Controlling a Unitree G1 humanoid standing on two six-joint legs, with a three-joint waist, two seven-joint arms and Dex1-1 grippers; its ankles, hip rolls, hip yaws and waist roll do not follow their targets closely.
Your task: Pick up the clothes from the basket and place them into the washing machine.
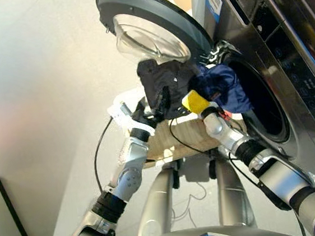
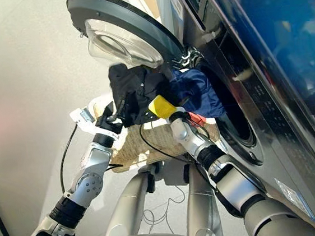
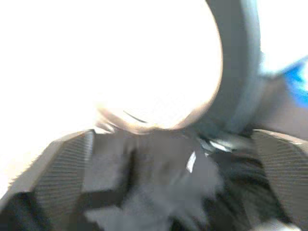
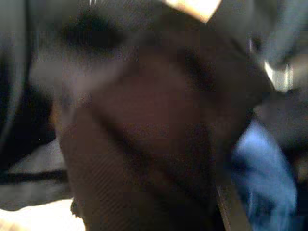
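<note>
I am mid-carry, lifting the laundry toward the washing machine (image 1: 287, 65). My left gripper (image 1: 155, 108) has its fingers wide open at the black garment (image 1: 162, 78), raised just under the open glass door (image 1: 151, 31). My right gripper (image 1: 215, 107) is buried in cloth at the black garment, beside the navy blue one (image 1: 222, 86), which hangs at the porthole's edge; whether those fingers grip I cannot tell. A sliver of coral red cloth (image 2: 198, 117) shows below it. Three garments, one basket (image 2: 149, 141). Next, I judge, both loads must go through the porthole.
</note>
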